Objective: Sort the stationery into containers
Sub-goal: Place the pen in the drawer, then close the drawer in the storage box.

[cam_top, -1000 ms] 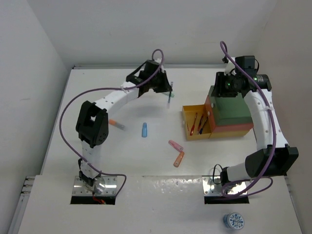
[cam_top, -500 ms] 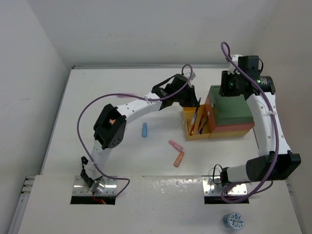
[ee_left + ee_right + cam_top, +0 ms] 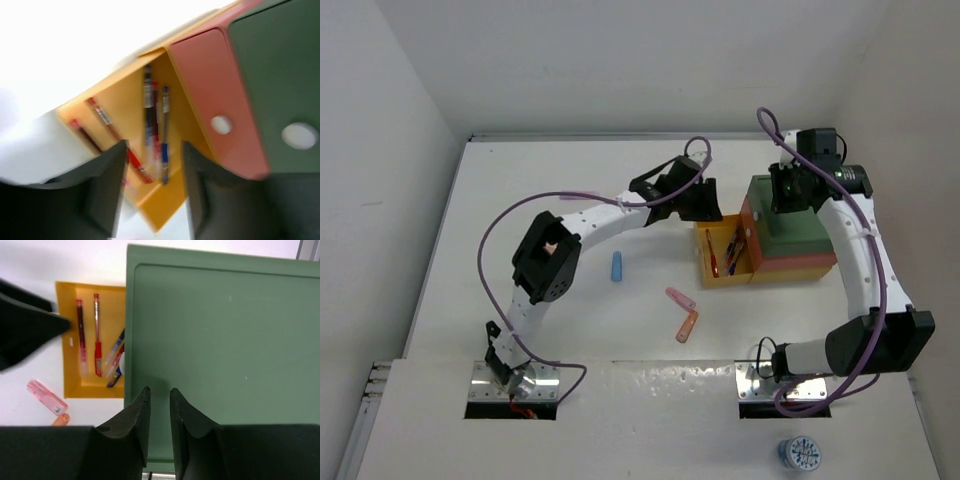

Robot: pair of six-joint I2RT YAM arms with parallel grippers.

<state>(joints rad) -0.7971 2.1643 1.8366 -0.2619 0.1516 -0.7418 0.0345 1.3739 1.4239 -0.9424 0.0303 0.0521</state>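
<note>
The left claw (image 3: 153, 150) has come over the yellow tray (image 3: 125, 95) and its jaws now stand apart, empty, so its pen lies among the pens (image 3: 148, 107) inside. The right claw (image 3: 159, 397), almost together and empty, hovers over the green tray (image 3: 225, 340). 3 markers (image 3: 617, 266) wait near the middle of the surface (image 3: 500, 180).

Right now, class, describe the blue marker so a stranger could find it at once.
Find the stack of trays on the right of the white table, then look left. The blue marker lies alone near the table's middle; the pink marker and orange marker, closer to the near edge, lie close together.
</note>
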